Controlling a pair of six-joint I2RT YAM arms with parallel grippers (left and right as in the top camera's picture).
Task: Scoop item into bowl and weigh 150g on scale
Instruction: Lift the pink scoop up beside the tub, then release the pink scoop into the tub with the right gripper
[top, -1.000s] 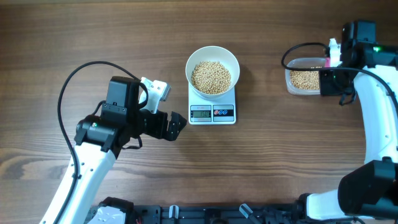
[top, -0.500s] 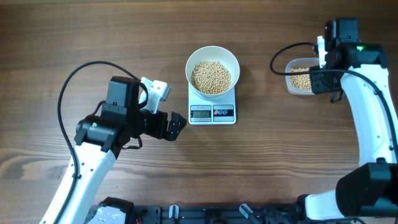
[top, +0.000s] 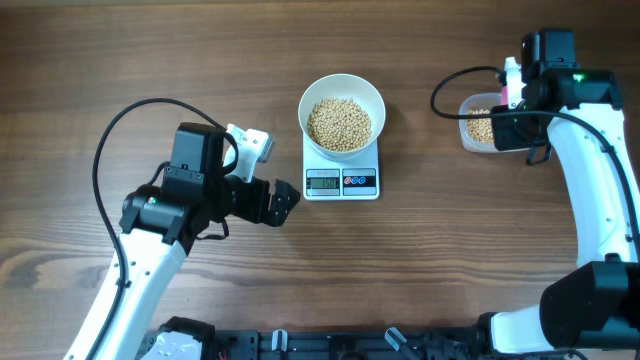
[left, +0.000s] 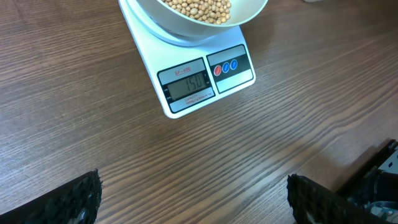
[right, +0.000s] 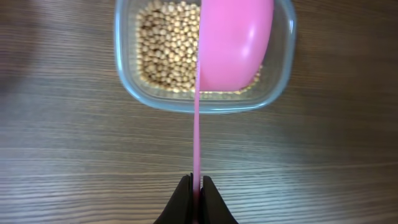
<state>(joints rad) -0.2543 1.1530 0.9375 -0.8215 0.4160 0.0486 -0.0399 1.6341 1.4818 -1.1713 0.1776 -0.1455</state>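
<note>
The white bowl stands on the white scale at the table's middle, holding a heap of tan beans. In the left wrist view the scale's display appears to read 150, under the bowl. My left gripper is held above the table left of the scale, open and empty, its black fingertips far apart. My right gripper is shut on the thin handle of a pink scoop. The scoop hangs over a clear container with more beans.
The clear plastic container sits at the far right, partly under the right arm. A black cable loops over the table above it, another behind the left arm. Bare wood lies between scale and container.
The right arm has shifted left with the pink scoop, which now sits over the clear container. The left arm, bowl and scale have not moved.
</note>
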